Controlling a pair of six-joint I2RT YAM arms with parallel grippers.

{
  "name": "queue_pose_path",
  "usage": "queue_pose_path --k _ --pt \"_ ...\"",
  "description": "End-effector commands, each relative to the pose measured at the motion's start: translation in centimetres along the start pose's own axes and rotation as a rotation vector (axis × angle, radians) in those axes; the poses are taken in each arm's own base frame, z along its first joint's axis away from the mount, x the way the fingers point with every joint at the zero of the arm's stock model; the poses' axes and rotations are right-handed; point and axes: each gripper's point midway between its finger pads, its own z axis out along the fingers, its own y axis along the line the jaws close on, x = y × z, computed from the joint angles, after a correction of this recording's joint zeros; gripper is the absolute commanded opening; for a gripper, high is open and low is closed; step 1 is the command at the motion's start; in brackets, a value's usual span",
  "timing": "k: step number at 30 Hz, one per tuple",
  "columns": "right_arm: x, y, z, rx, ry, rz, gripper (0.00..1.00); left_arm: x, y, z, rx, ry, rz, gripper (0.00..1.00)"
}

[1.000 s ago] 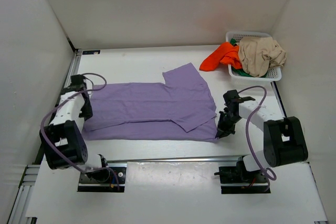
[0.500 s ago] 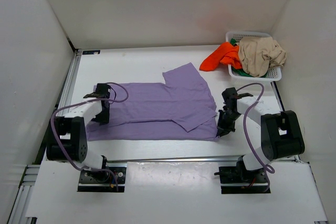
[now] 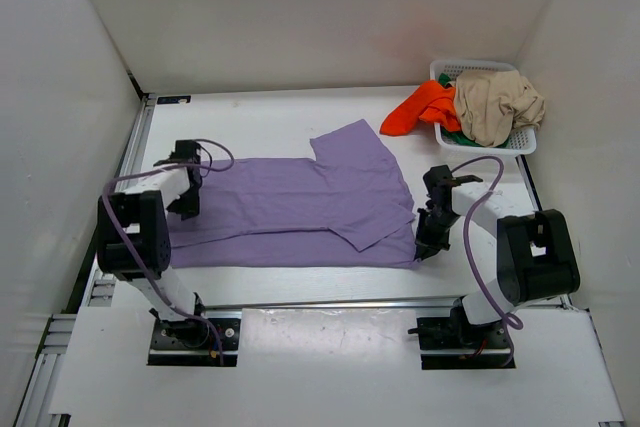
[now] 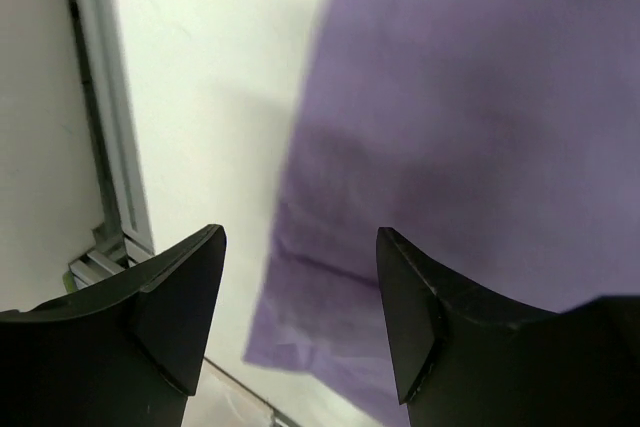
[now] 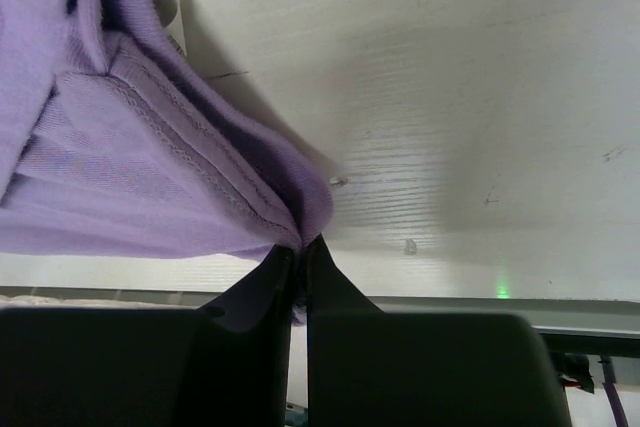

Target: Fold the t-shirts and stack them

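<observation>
The lavender t-shirt [image 3: 300, 205] lies spread on the table, one sleeve folded across its right part. My right gripper [image 3: 424, 247] is shut on the shirt's near right corner [image 5: 270, 217], cloth pinched between the fingers. My left gripper [image 3: 186, 209] hovers open over the shirt's left edge [image 4: 330, 277], nothing between its fingers. Its fingertips [image 4: 195, 277] straddle the cloth's border. The orange-red t-shirt [image 3: 420, 107] hangs over the basket's left rim, the beige t-shirt [image 3: 495, 107] sits on top, and a bit of the green t-shirt [image 3: 455, 134] peeks out beneath.
A white mesh basket [image 3: 525, 142] stands at the back right corner. A metal rail [image 3: 130, 162] runs along the table's left side, seen also in the left wrist view as a rail [image 4: 100, 147]. White walls enclose three sides.
My left arm swung in from the far left edge over the shirt, then drew back toward the shirt's far left part. The right gripper has stayed shut on the corner.
</observation>
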Motion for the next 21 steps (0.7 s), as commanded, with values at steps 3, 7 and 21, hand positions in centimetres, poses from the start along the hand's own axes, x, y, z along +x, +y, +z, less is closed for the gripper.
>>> queue_pose_path --k 3,7,21 --pt "0.0 -0.7 -0.2 0.035 0.016 -0.009 0.00 -4.8 3.9 0.4 -0.085 -0.069 -0.143 0.72" --pt "-0.2 -0.6 -0.2 0.031 0.008 -0.010 0.00 -5.5 5.3 1.1 -0.132 -0.054 -0.168 0.72" --pt "-0.1 -0.9 0.1 0.035 0.016 -0.027 0.00 6.2 0.3 -1.6 0.049 -0.054 -0.052 0.82"
